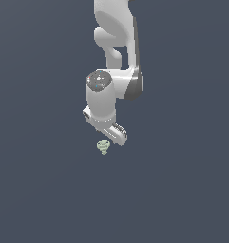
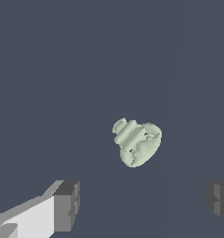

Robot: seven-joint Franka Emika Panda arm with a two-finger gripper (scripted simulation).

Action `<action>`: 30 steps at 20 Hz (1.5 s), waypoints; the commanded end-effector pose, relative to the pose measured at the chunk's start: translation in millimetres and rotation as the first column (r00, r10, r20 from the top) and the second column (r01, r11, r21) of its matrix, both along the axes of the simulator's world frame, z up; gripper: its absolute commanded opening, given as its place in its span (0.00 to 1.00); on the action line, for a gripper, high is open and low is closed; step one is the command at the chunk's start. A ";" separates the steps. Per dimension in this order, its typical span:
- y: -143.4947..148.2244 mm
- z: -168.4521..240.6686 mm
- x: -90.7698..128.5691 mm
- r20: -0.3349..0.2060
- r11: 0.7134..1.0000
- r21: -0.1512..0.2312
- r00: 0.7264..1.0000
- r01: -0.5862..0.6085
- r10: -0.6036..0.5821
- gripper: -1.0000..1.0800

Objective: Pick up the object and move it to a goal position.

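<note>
The object [image 1: 103, 147] is a tiny pale green-grey ridged cone lying on the dark grey floor, just below the arm's hand in the exterior view. In the wrist view the object [image 2: 137, 142] shows its spiral ridges and lies beyond the fingertips, apart from both. My gripper [image 2: 143, 204] is open, its two dark pads [image 2: 67, 204] spread wide with nothing between them. In the exterior view the white hand [image 1: 109, 130] hangs above and slightly to the exterior view's right of the object; the fingers themselves show at the ends of the hand.
A flat, uniform dark grey surface [image 1: 182, 190] fills both views. The white arm [image 1: 116, 42] comes down from the upper edge of the exterior view.
</note>
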State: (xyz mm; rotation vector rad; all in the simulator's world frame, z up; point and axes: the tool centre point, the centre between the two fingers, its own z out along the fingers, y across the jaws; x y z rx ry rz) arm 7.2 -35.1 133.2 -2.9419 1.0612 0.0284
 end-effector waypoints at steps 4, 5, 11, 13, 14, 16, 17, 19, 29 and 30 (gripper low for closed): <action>-3.5 -12.0 1.5 -0.001 0.987 -0.003 0.987 0.162 -0.162 0.96; -4.2 -14.2 1.7 -0.001 0.982 -0.004 0.982 0.190 -0.190 0.96; -8.5 -26.9 3.1 0.000 0.934 -0.009 0.934 0.358 -0.358 0.96; -10.1 -31.0 3.5 0.001 0.911 -0.010 0.911 0.412 -0.412 0.96; -10.8 -33.1 3.6 0.002 0.899 -0.011 0.899 0.438 -0.438 0.96; -12.3 -36.8 4.0 0.003 0.874 -0.013 0.874 0.485 -0.485 0.96; -13.0 -38.5 4.1 0.004 0.862 -0.014 0.862 0.507 -0.507 0.96; -14.3 -41.6 4.4 0.006 0.839 -0.015 0.839 0.544 -0.544 0.96; -18.2 -50.7 5.0 0.012 0.759 -0.019 0.759 0.650 -0.650 0.96; -18.4 -51.1 5.1 0.012 0.756 -0.019 0.756 0.654 -0.654 0.96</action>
